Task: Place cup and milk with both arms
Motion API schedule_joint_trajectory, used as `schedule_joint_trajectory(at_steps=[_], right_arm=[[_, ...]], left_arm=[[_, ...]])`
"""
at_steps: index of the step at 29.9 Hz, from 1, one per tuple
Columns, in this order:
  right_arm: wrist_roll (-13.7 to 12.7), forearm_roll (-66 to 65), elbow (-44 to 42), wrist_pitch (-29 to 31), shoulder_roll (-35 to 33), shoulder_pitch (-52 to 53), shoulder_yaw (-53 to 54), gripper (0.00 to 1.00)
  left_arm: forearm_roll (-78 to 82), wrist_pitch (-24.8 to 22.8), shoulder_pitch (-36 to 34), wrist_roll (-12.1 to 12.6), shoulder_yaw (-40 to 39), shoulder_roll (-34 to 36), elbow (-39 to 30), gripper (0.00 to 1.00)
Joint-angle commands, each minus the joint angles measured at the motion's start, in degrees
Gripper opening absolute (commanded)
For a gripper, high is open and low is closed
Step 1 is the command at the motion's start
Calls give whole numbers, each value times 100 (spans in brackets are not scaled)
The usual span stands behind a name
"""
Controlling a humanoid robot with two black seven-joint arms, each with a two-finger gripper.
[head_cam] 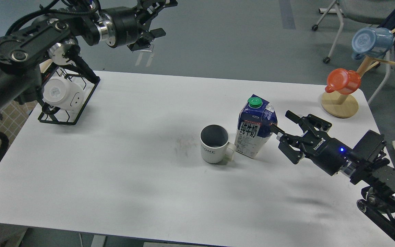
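While the cup point(214, 143) and the milk point(255, 127) stand upright, touching side by side at mid counter point(122, 171), my right claw point(281, 125) sits just right of the carton, fingers spread, one tip at its side, gripping nothing. My left claw point(149, 36) hangs high past the far left edge, open and empty.
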Motion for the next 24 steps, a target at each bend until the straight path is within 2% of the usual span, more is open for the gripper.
schedule_joint_trajectory(at_steps=[1,3,6,9,11,12,14,15,16,18,19,21,22,24], right_arm=[[0,211,628,0,-556,-65,103,69],[0,466,920,66,-803,-74,103,70],[0,1421,1517,645,-1478,13,191,70],[0,2556,1581,1112,-1849,285,428,73],[0,3435,1510,1682,-1973,803,464,77],[0,4013,1441,2171,-1982,1222,490,81],[0,4804,1117,2805,-1973,1768,499,100],[0,5236,845,3096,-1947,2059,499,100],[0,5240,842,3099,-1947,2062,499,100],[0,5730,169,3396,-1658,2604,481,100],[0,5784,-9,3424,-1491,2737,481,100],[0,5934,-788,3433,-720,3246,490,100],[0,5934,-793,3433,-716,3248,490,100],[0,6188,-1493,3390,-95,3677,507,100]], left_arm=[[-1,1,0,0,1,21,-8,97],[-10,1,0,9,1,48,-17,97],[-71,1,-9,0,-17,101,-43,97],[-89,1,-9,0,-148,101,-43,98],[-89,1,0,0,-333,101,-43,98],[-97,1,26,0,-455,83,-43,98],[-106,1,61,-9,-648,40,-17,98],[-106,1,61,-17,-772,13,0,98],[-106,1,61,-18,-773,13,0,98],[-176,1,70,-26,-1009,-83,9,98],[-229,1,70,-26,-1054,-119,18,98],[-474,1,70,-18,-1142,-259,123,98],[-475,1,70,-18,-1142,-260,123,98],[-877,155,79,-26,-1290,-443,386,98]])
